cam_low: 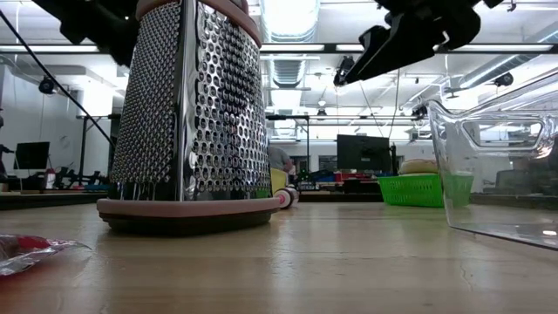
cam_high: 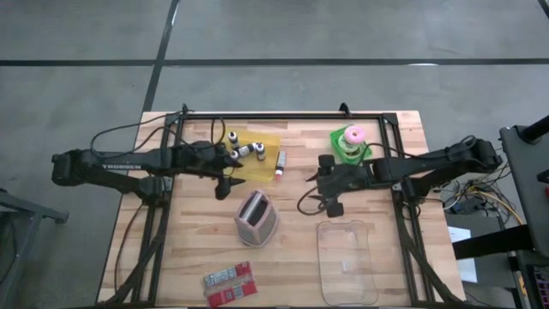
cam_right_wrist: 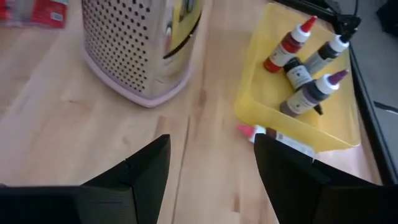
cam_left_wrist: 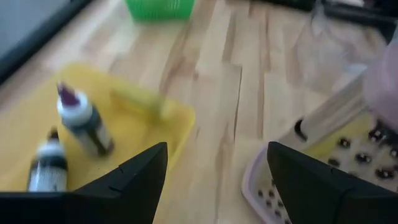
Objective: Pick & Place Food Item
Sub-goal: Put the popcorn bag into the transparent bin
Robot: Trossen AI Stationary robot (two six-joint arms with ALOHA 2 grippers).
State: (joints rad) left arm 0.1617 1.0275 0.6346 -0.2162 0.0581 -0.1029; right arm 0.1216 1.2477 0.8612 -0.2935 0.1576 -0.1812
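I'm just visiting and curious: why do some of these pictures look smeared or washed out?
Left wrist view: the little bottles and yellow tray are smeared by blur. Low view: bright ceiling lights glare behind the grater, and the red packet up close is out of focus. High view: even light, soft shadows.

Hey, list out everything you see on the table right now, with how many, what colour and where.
box grater: one, metal with pink trim, table centre.
yellow tray: one, far side, left of centre.
small bottles: four, dark with red, white and purple caps, in the yellow tray.
pink-capped tube: one, lying on the wood beside the tray.
green basket: one, far side, right of centre.
pink donut: one, in the green basket.
clear container: one, near right.
red packet: one, near edge.
left end effector: open, beside the tray.
right end effector: open, above the clear container's far edge.
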